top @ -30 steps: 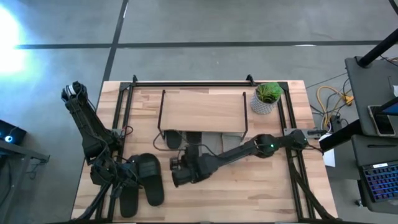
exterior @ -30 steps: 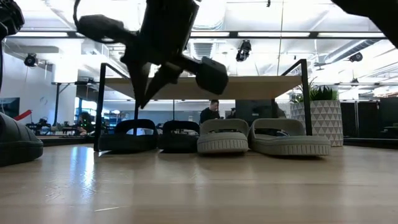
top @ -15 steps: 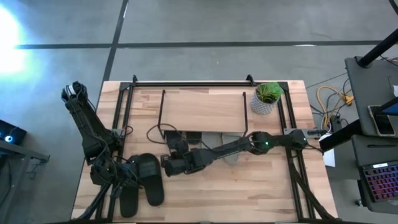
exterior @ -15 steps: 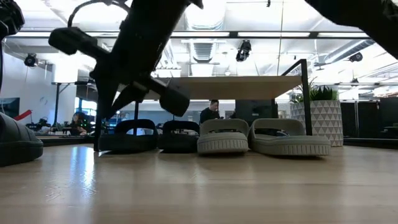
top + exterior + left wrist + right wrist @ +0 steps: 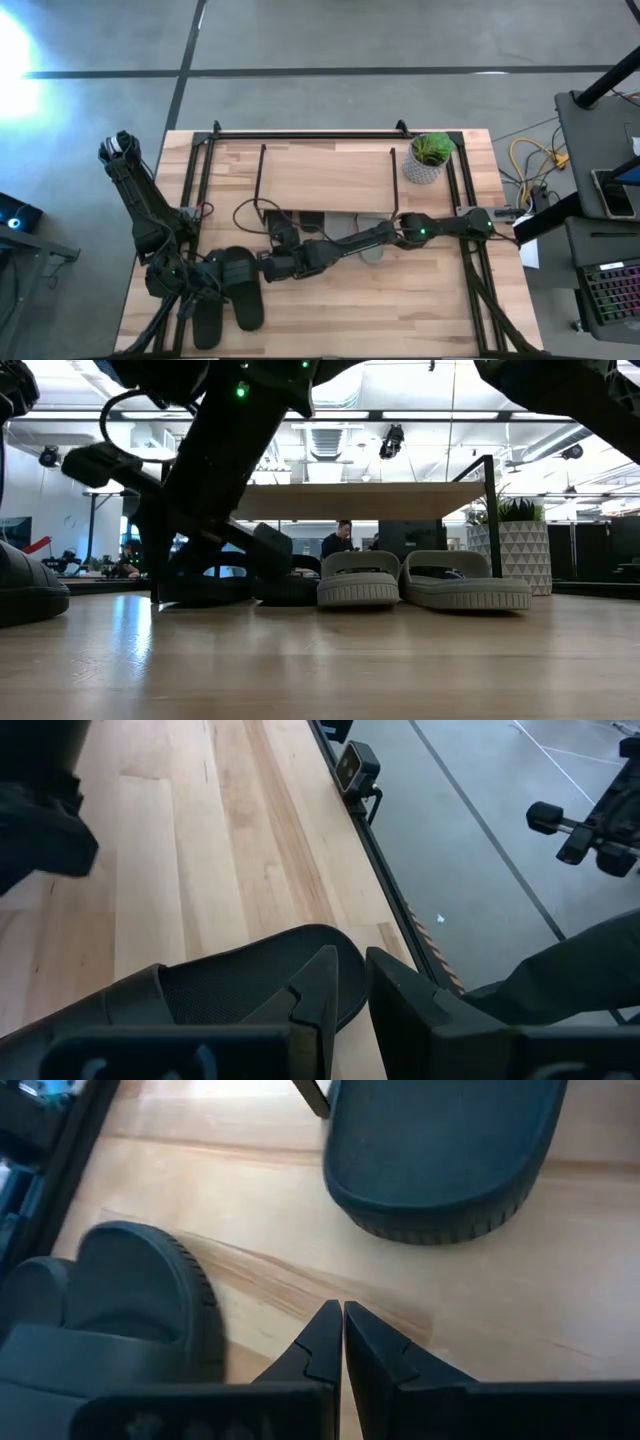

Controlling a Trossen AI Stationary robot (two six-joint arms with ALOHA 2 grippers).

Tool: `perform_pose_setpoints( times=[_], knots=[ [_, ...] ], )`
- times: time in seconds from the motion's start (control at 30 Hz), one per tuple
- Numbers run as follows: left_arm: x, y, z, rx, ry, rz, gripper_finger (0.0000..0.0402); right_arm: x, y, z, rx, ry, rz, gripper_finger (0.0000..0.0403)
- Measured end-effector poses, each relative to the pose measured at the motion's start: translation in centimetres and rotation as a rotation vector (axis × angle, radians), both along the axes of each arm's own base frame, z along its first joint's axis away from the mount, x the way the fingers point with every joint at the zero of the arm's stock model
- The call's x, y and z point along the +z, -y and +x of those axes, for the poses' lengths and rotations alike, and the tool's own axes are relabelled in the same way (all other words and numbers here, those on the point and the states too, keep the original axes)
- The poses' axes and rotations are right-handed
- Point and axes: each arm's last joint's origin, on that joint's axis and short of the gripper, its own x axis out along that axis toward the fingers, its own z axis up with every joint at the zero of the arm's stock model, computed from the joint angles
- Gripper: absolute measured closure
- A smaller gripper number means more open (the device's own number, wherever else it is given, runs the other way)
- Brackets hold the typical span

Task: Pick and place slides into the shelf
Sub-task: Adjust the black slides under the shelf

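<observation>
Two black slides (image 5: 238,285) (image 5: 208,322) lie sole-down at the table's near left. The shelf (image 5: 325,178) stands at the far middle; under it rest a black pair (image 5: 205,578) (image 5: 290,578) and a pale grey pair (image 5: 358,580) (image 5: 465,582). My right gripper (image 5: 263,265) (image 5: 342,1325) is shut and hangs low over bare wood, between a black slide (image 5: 120,1300) and a dark slide (image 5: 440,1150) under the shelf, touching neither. My left gripper (image 5: 352,980) waits over the nearer black slide (image 5: 200,990), its fingers a narrow gap apart with nothing between them.
A potted plant (image 5: 430,155) stands at the shelf's right end. Black frame rails run along the table's left (image 5: 190,190) and right (image 5: 470,250) sides. Bare wood lies near and right of the shelf (image 5: 400,310). A person sits in the room behind (image 5: 343,540).
My right gripper has gone toward the table's left edge and down, tipping its fingers further downward, and now hangs close beside the black slide. It stays shut. The slides have not moved.
</observation>
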Motion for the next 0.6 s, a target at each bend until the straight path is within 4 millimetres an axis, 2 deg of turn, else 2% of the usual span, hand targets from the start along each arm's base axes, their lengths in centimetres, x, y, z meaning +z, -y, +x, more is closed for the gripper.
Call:
perform_pose_setpoints(
  times=[0.6],
  knots=[
    [0.0,0.0,0.0,-0.003,-0.002,-0.001,0.0359,-0.7,3.6,0.6,-0.079,-0.015,-0.062,0.0394]
  ],
)
